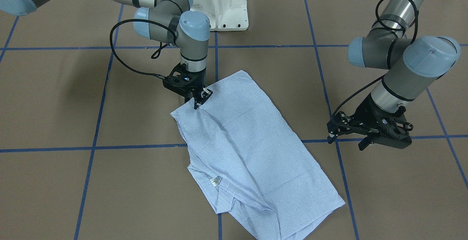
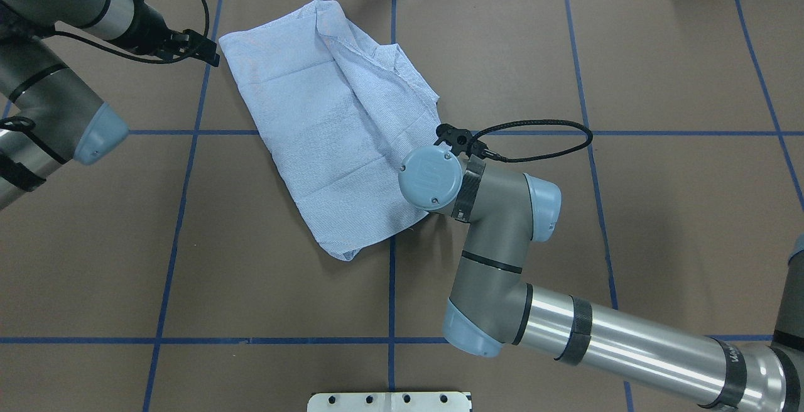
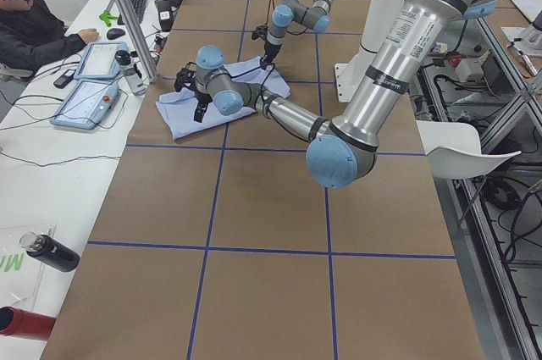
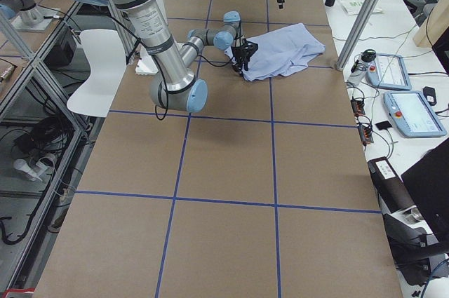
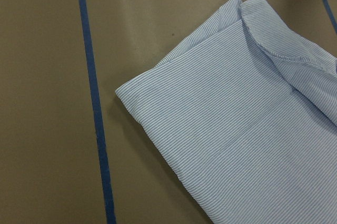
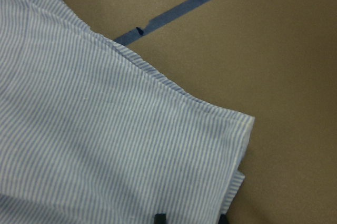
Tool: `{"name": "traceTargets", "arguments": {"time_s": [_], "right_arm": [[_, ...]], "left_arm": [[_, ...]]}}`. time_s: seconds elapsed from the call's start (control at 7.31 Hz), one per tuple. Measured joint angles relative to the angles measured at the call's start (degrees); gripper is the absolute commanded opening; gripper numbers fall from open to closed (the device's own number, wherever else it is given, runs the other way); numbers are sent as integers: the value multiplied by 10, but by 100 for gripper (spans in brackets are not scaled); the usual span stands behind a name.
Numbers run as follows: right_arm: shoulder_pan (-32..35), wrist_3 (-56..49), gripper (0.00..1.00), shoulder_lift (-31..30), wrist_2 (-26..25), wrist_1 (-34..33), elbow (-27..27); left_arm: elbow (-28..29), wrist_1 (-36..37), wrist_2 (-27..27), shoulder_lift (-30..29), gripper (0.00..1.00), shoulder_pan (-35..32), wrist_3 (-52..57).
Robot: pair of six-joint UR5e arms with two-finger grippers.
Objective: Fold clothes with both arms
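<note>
On the brown bench point(image 1: 73, 104), out past the middle and over toward the robot's left, lies the striped shirt point(image 1: 248, 141). It's folded into a rough oblong and set slantwise across the blue tape lines point(image 1: 95, 123). One end points back toward the white pedestal base point(image 1: 219, 2), the other toward the operators' side. The collar sits partway along the long side on the robot's right, its small white label point(image 1: 215, 180) face up, with loose folds bunched beside it. The back panel looks fairly smooth, with a few shallow creases.

The right arm reaches in low with its wrist turned straight down, and the right tool point(image 1: 201, 99) is right at the shirt's edge, near the right corner of the end closest to the robot. From the right wrist camera, two dark fingertips point(image 6: 158, 217) peek in at the bottom of the frame. There's a gap between them and striped cloth lies across it. So the jaws are partly spread, straddling the hem rather than pinching it.

Over on the other side, the left tool point(image 1: 347, 142) hangs above bare bench, off the cloth, near the shirt's far left corner. Its fingers are spread and it carries nothing. Its wrist camera looks down on that corner lying flat beside a tape line.

From the left side view, a person point(image 3: 34, 21) sits at the side desk.
</note>
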Motion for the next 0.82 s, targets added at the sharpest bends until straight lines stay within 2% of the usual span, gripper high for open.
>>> {"name": "traceTargets", "arguments": {"time_s": [0.14, 0.27, 0.82], "right_arm": [[0, 1, 3, 1, -1, 0, -1], [0, 7, 0, 2, -1, 1, -2], [1, 33, 0, 10, -1, 0, -4]], "left_arm": [[0, 0, 0, 0, 100, 0, 0], [0, 0, 0, 0, 100, 0, 0], [0, 0, 0, 0, 100, 0, -1]]}}
